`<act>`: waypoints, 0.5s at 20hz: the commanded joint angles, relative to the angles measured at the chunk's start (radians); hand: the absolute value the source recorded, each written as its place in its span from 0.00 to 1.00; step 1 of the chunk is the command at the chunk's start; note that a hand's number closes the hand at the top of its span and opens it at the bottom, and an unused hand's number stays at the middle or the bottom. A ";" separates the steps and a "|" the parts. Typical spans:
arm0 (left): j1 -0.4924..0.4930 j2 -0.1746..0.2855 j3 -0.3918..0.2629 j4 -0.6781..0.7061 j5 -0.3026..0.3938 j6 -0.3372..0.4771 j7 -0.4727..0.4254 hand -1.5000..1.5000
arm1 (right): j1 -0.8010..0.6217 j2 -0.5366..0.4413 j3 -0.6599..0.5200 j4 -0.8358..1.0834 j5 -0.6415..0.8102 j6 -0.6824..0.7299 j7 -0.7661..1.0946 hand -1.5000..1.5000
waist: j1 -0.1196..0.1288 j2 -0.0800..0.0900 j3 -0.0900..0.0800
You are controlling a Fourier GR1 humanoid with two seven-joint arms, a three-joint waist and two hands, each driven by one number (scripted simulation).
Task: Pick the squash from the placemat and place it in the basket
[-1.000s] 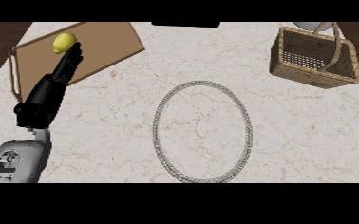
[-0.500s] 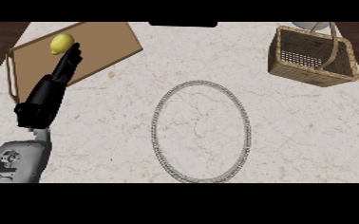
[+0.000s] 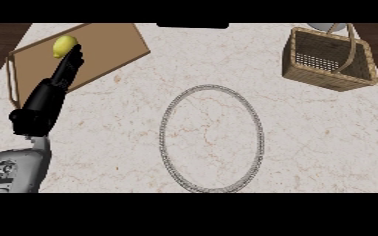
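1 squash (image 3: 64,45), 1 placemat (image 3: 111,45), 1 basket (image 3: 322,77), 1 ring (image 3: 212,86), 1 hand (image 3: 46,104).

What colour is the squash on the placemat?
Yellow; the squash shows best in the head view.

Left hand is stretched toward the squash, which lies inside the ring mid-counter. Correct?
No. The squash lies on the brown placemat at upper left, not inside the ring; the head view shows this. The left hand is stretched toward it, as stated.
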 commanded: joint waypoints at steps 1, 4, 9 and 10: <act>0.005 -0.026 -0.021 0.006 -0.023 0.016 -0.024 0.50 | -0.018 -0.002 0.007 0.080 0.035 0.037 -0.080 0.00 | 0.006 0.004 0.000; -0.011 0.003 0.007 0.014 -0.009 -0.008 -0.002 0.50 | -0.012 0.052 -0.015 0.093 0.023 0.054 -0.070 0.00 | -0.003 -0.001 0.000; -0.018 -0.043 -0.031 0.003 -0.053 0.034 0.020 0.50 | -0.065 0.047 -0.101 0.138 -0.025 0.055 -0.041 0.00 | -0.008 -0.004 0.000; 0.044 -0.011 0.005 -0.053 0.004 -0.011 0.020 0.50 | -0.059 0.017 -0.141 0.158 -0.057 0.039 -0.044 0.00 | 0.001 -0.007 0.001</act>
